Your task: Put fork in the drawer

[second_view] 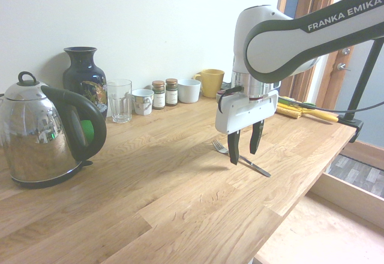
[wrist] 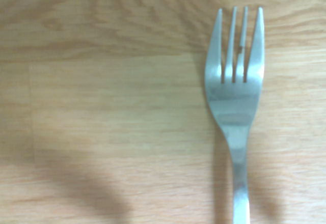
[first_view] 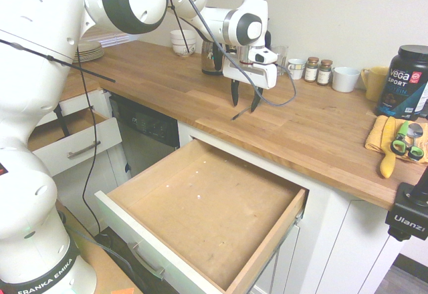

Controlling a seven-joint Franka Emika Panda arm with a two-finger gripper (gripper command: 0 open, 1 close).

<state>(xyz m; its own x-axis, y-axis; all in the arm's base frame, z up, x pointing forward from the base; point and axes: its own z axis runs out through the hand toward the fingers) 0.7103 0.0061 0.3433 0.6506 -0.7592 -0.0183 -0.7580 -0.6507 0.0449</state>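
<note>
Looks like kitchen: wooden worktop [first_view: 307, 123], metal kettle [second_view: 45, 135], probably dishwasher [first_view: 144, 125].

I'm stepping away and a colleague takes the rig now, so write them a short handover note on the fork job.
Pincer: open, pointing down well above the fork, nothing gripped.
Fork: lying on the wooden worktop, tines toward the wall side, handle toward the front edge.
Drawer: the wide one below the worktop, pulled out, no fork in it.
Done: drawer is open and the pincer is over the fork.
Left: grip the fork, lift it, carry it over the drawer, lower it and let go.
</note>
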